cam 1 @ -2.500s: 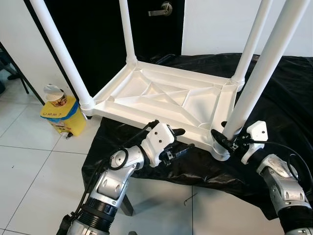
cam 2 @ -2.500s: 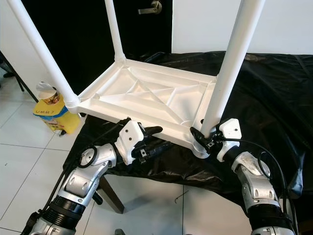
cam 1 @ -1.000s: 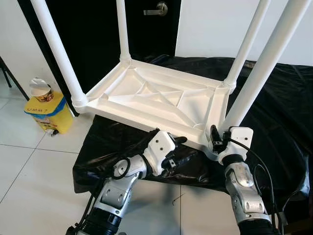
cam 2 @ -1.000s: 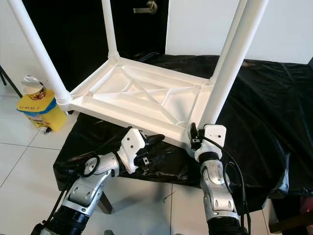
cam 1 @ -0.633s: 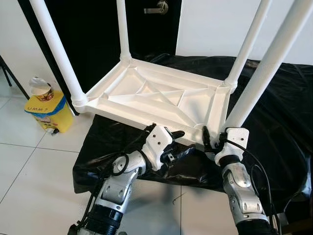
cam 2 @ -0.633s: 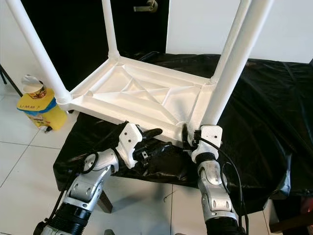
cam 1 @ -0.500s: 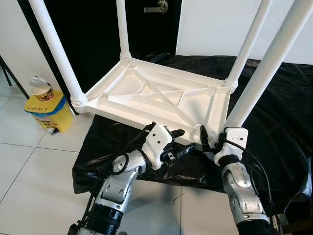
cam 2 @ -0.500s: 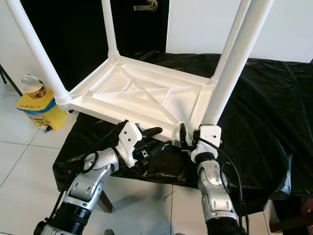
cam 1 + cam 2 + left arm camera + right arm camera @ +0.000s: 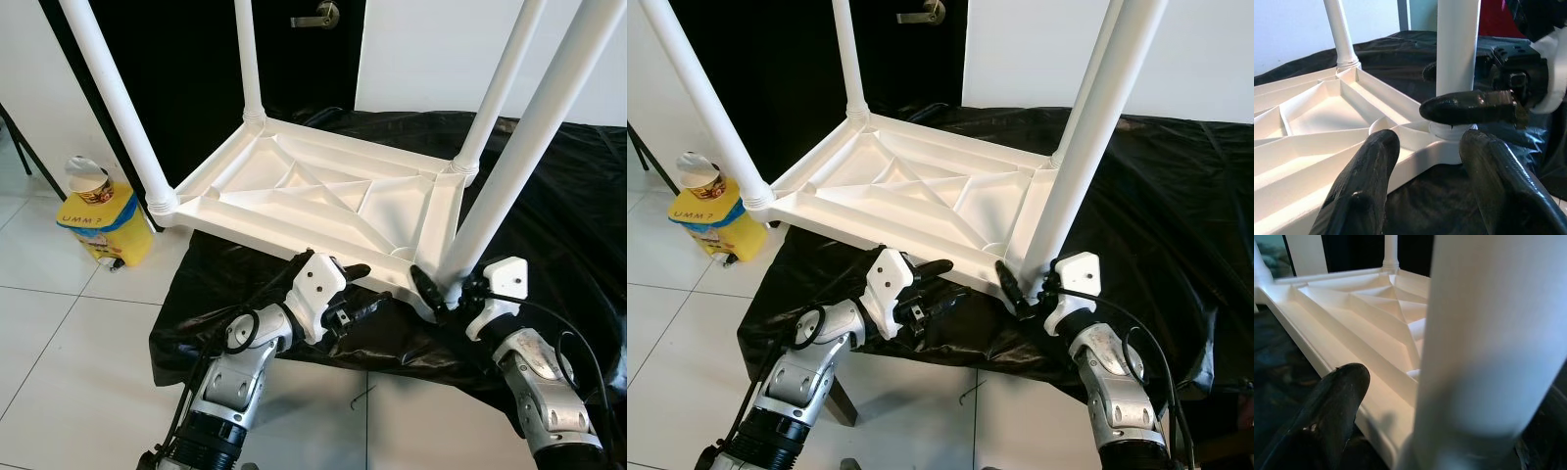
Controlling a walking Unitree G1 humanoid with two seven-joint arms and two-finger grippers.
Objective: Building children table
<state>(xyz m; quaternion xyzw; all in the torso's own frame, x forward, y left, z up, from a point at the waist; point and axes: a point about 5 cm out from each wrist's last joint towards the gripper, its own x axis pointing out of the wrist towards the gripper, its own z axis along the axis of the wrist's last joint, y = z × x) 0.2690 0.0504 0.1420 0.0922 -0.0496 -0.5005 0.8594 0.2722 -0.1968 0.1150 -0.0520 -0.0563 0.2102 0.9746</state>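
A white children's table [image 9: 323, 196] lies upside down on a black cloth [image 9: 558, 215], its four legs pointing up. My left gripper [image 9: 361, 287] is open at the table's near rim, one finger over the rim and one below it. The left wrist view shows its wide-apart fingers [image 9: 1366, 181] with the rim ahead of them. My right gripper [image 9: 436, 289] is at the base of the near right leg [image 9: 509, 166], one finger on each side of the leg. In the right wrist view one finger [image 9: 1332, 401] sits beside the leg [image 9: 1488, 342], which hides the other.
A yellow container [image 9: 103, 220] with a paper cup on top stands on the tiled floor at the left. A black door with a handle [image 9: 323, 15] is behind the table. The cloth hangs over the near edge of its support.
My right wrist has swung from upright beside the near right leg out to the right, with the fingers still at the leg's base. The left gripper has stayed at the rim.
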